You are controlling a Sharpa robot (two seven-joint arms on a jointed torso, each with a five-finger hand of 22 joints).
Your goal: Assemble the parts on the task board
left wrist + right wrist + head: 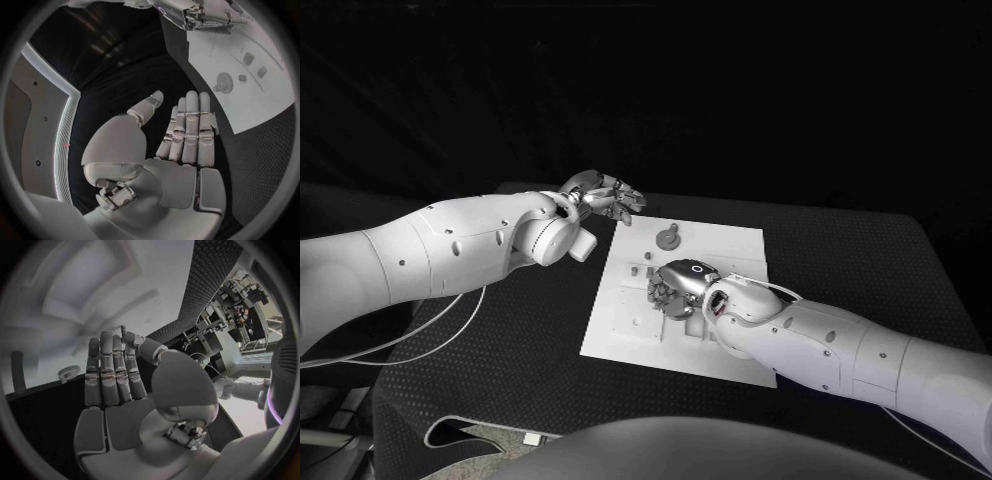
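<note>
The white task board [733, 250] lies in the middle of the black table. A round grey part [669, 238] stands near its far edge, and small grey parts [636, 270] sit by its left side. My right hand [679, 288] hovers over the board's middle; its fingers [112, 370] are curled and hold something. A round ribbed part [67, 372] stands on the board beyond them. My left hand [604, 194] hangs just off the board's far left corner, fingers [190, 125] stretched flat with nothing in the palm. The left wrist view shows the board [269, 95] and the round part [224, 80].
Black table [516, 330] surrounds the board, with free room on the left and front. A white cable [437, 325] trails under my left arm near the table's left edge.
</note>
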